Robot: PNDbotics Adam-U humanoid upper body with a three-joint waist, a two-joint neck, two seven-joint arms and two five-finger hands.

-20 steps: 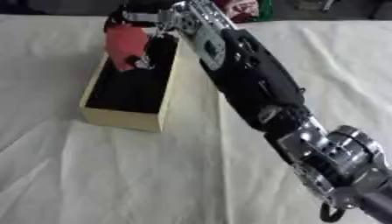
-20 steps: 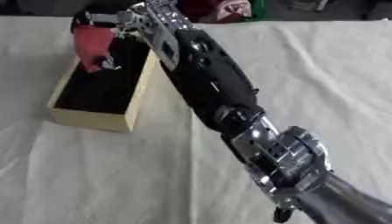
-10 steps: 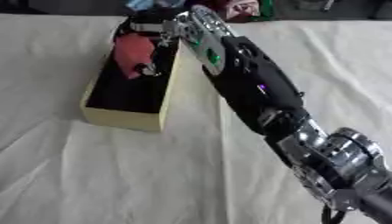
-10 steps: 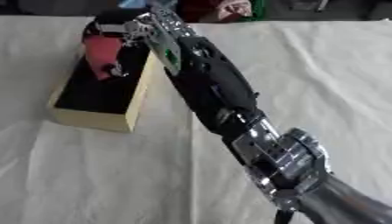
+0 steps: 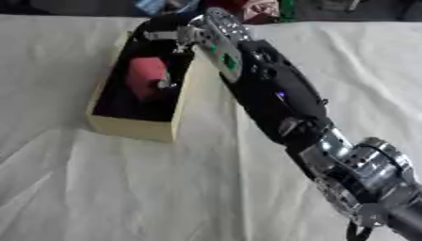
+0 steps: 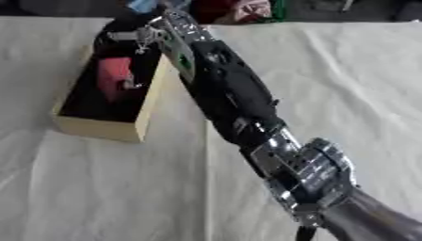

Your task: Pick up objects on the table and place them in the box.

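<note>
Box pale, rectangular, dark inside | red blocky object inside | right hand released above

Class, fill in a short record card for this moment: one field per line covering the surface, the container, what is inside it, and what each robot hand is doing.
Surface: table under a white cloth
Container: cream-sided box with dark interior, at the left
Contents: red object lying inside the box
Right hand: right hand reaches over the far end of the box, a fingertip still against the red object; finger pose unclear
Left hand: not in view
Far edge: a few coloured items, too unclear to name
</note>
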